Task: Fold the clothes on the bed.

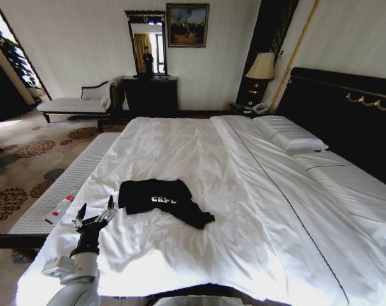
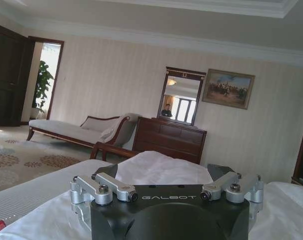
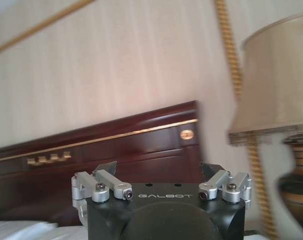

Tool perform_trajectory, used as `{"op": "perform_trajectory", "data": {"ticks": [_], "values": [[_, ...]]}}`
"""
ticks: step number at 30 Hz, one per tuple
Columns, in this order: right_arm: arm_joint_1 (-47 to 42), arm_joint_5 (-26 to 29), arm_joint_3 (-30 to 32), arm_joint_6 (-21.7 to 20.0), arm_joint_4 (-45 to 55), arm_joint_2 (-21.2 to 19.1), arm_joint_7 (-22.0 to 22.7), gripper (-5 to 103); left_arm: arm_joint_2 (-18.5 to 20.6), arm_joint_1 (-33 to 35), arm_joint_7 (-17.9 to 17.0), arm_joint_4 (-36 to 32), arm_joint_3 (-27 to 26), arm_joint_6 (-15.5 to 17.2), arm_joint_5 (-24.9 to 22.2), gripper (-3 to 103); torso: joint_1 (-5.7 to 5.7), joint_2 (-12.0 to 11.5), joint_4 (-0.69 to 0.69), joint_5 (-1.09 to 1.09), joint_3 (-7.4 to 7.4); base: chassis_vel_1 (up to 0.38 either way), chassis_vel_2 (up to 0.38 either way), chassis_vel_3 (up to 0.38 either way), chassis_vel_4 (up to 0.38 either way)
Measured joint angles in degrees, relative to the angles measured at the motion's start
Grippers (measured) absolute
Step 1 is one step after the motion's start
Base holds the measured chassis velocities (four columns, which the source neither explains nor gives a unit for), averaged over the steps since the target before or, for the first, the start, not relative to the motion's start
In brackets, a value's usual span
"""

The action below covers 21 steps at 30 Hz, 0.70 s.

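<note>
Your left tool (image 1: 95, 212), fingers spread and empty, hovers at the T-shirt's (image 1: 161, 198) nine o'clock; grab low and you'll snag the bed (image 1: 244, 210) sheet.

The left arm's pale grey, rounded plastic shell narrows to a black wrist and a black two-fingered left gripper (image 1: 96, 212) with slim dark fingertips (image 1: 110, 203). Close up, the left gripper (image 2: 164, 172) has a matte black housing marked "GALBOT" in grey letters, with silver metal linkage bars fixed by dark screws (two bars on each side). The right gripper (image 3: 159, 167) looks identical.
</note>
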Motion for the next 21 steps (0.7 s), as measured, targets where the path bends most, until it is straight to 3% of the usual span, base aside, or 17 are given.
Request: {"op": "perform_trajectory", "data": {"ticks": [3,6,8,9,11,13,17,18,21], "values": [[-0.03,0.23,-2.36,0.18,3.83,0.67,-4.45,97,-0.03,0.21,-0.01,-0.51,0.01,0.00,0.12,100,0.01,0.00,-0.01,0.02,0.00,0.000,0.000,0.000,0.000],[0.36,0.76,-7.61,2.03,9.92,0.74,-16.67,99,0.13,0.73,0.21,-1.62,-0.09,0.19,0.13,100,0.00,0.00,0.00,0.02,0.00,0.000,0.000,0.000,0.000],[0.57,0.73,-8.68,2.48,10.64,0.52,-18.63,100,0.23,0.78,0.30,-1.73,-0.17,0.26,0.13,100,0.00,0.00,0.00,0.01,0.00,0.000,0.000,0.000,0.000],[1.49,0.27,-12.10,3.37,11.81,-0.25,-23.14,100,0.56,0.86,0.69,-1.93,-0.44,0.53,0.13,100,0.00,0.00,0.01,0.00,0.00,0.000,0.000,0.000,0.000],[1.98,0.06,-15.23,3.87,12.14,-0.63,-27.63,100,0.86,1.00,1.21,-2.07,-0.57,0.69,0.27,100,0.01,0.00,0.01,0.01,0.00,0.000,0.000,0.000,0.000],[1.99,0.03,-16.33,4.06,12.15,-0.64,-29.21,100,0.98,1.12,1.54,-2.13,-0.57,0.68,0.40,100,0.01,0.00,0.00,0.01,0.00,0.000,0.000,0.000,0.000],[0.66,-3.00,-26.28,7.82,11.13,-0.22,-40.24,100,1.83,2.22,6.10,-3.48,0.52,-1.03,1.30,100,0.01,-0.01,0.00,0.02,0.00,0.000,0.000,0.000,0.000],[0.66,-3.00,-26.28,7.82,11.13,-0.22,-40.24,100,1.83,2.22,6.10,-3.48,0.52,-1.03,1.30,100,0.01,-0.01,0.00,0.02,0.00,0.000,0.000,0.000,0.000],[-1.12,-7.76,-31.77,9.82,8.06,-0.03,-46.73,100,2.10,2.24,9.50,-4.51,1.60,-1.97,2.67,100,0.01,-0.01,-0.01,0.01,0.00,0.000,0.000,0.000,0.000]]}}
